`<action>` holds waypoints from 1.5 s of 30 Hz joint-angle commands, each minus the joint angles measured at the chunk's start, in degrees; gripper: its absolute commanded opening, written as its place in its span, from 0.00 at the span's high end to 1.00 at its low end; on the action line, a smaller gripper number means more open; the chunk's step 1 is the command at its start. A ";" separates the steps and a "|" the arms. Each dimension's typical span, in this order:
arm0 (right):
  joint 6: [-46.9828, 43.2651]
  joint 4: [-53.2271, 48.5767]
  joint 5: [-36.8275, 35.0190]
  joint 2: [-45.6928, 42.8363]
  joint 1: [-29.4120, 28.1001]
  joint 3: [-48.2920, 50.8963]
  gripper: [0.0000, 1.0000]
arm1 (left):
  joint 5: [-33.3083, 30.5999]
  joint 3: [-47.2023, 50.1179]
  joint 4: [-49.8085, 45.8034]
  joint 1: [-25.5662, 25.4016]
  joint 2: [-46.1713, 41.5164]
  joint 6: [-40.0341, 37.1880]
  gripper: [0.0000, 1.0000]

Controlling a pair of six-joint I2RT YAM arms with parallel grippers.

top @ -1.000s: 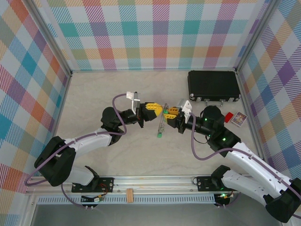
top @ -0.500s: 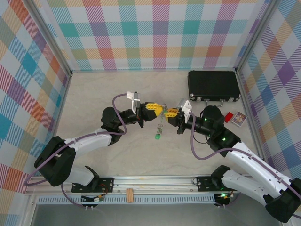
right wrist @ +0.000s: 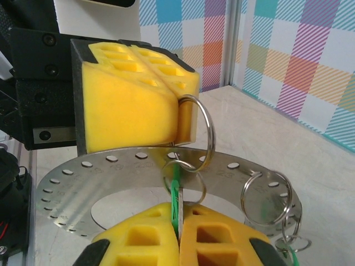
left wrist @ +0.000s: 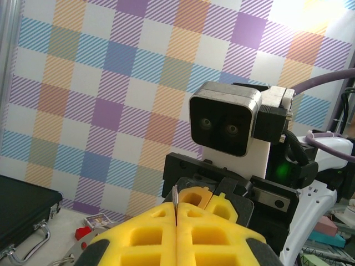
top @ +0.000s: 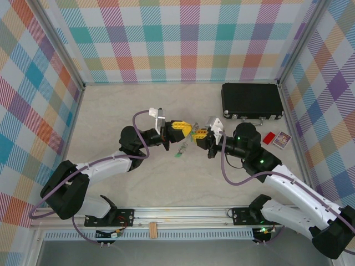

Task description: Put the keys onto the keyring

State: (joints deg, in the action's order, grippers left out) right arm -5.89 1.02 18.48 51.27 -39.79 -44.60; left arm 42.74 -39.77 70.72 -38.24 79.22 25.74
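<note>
Nearest the right wrist camera, the right gripper (right wrist: 178, 216) is clenched on a green-tagged key (right wrist: 177, 191), just beyond lies the flat grey keyring (right wrist: 222, 185), and behind it the left gripper (right wrist: 178, 122) pinches a wire loop (right wrist: 207, 130) at its rim

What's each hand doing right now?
Left hand: closed on a thin silver wire loop at the large flat grey metal ring.
Right hand: closed on a small green-tagged key.

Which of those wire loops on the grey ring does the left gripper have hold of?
The largest loop, clamped upright in the left gripper. The smaller loops sit lower along the keyring, outside that grip.
</note>
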 commanded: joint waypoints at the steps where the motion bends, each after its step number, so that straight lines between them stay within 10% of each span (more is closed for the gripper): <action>1: -2.30 -2.79 0.16 -1.07 -0.29 -2.80 1.00 | 0.02 0.35 4.61 -0.78 -1.98 -0.59 1.00; 45: -10.98 -14.26 -6.01 -1.44 -0.29 -12.41 1.00 | 4.35 1.01 2.17 -0.78 0.19 -1.33 1.00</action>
State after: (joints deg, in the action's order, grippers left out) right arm -15.51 -13.10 13.43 49.47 -39.83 -54.33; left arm 45.50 -39.13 70.65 -38.24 79.35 25.65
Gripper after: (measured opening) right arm 0.050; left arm 0.045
